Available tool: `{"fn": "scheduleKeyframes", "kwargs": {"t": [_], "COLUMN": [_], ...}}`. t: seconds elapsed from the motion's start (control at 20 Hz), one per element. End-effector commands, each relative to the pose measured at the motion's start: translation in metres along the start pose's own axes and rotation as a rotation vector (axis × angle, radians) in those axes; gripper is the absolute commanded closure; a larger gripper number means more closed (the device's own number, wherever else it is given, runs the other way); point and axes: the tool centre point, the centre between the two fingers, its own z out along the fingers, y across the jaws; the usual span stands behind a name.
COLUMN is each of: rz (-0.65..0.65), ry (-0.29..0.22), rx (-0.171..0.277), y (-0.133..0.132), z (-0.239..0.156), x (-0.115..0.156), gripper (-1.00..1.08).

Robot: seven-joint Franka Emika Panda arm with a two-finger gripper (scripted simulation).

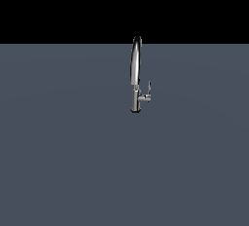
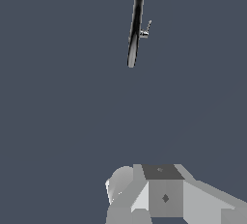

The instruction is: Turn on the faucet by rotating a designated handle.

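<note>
The arm does not appear in the exterior view. In the wrist view, only the grey, blocky gripper (image 2: pixel 164 194) body shows at the frame edge, well apart from the faucet (image 2: pixel 135 27) and touching nothing. The jaws are cropped out, so their opening cannot be determined.

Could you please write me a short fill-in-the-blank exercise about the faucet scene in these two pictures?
1. In the exterior view, the handle sticks out from the faucet base toward that view's ____ side.
2. The handle's thin tip points ____.
3. The faucet's spout is shaped like a tall ____.
4. The gripper is ____ the faucet, not touching it.

Missing words: right; up; arch; apart from
</note>
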Motion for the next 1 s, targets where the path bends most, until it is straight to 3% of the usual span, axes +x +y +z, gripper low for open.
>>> {"fn": "scheduleKeyframes", "kwargs": {"t": [0.0, 0.5, 0.95], "rz": [0.0, 0.033, 0.12], "ry": [0.0, -0.029, -0.106], "rx": [0.0, 0.03, 0.111], "y": [0.0, -0.001, -0.001], "z": [0.0, 0.002, 0.01], "x": [0.0, 0.015, 0.053], "gripper": [1.08, 1.08, 1.08]}}
